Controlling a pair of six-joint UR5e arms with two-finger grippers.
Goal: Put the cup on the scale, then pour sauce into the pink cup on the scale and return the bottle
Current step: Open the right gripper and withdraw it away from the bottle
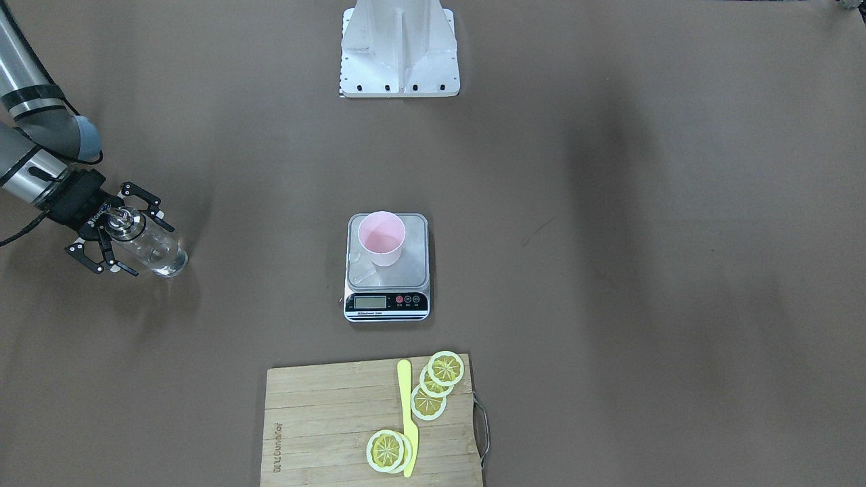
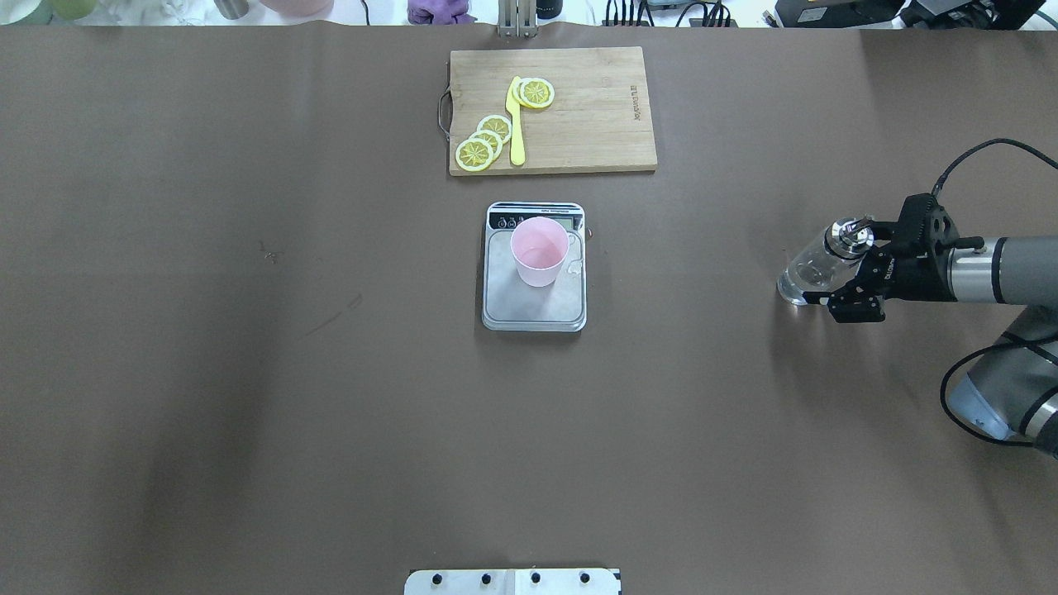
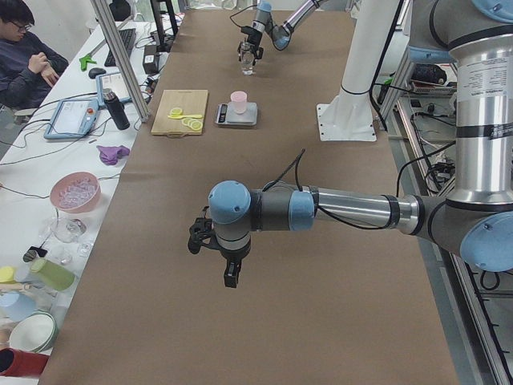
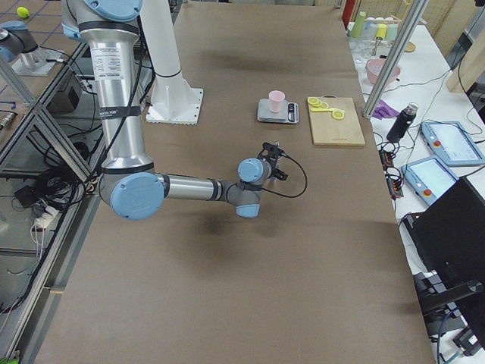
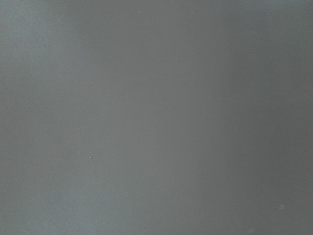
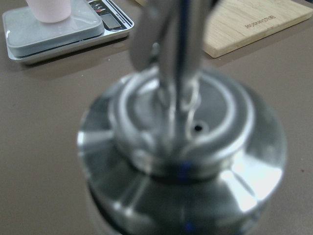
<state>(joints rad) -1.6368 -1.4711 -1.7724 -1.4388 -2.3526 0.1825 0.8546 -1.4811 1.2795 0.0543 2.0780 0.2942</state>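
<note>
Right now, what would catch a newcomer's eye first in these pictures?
A pink cup stands on the scale at the middle of the table. On the robot's right side, the right gripper, jaws open, flanks a clear glass bottle with a shiny metal cap. Beyond the scale, lemon slices lie on a cutting board.

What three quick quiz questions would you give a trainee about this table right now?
1. True or false: the cup stands on the scale.
2. Where is the bottle? A, lying on the scale. B, upright on the table, between the jaws of the right gripper. C, inside the cup.
3. Fill in: on the cutting board, a yellow ____ lies among the lemon slices.

Key: 1 true; 2 B; 3 knife.
</note>
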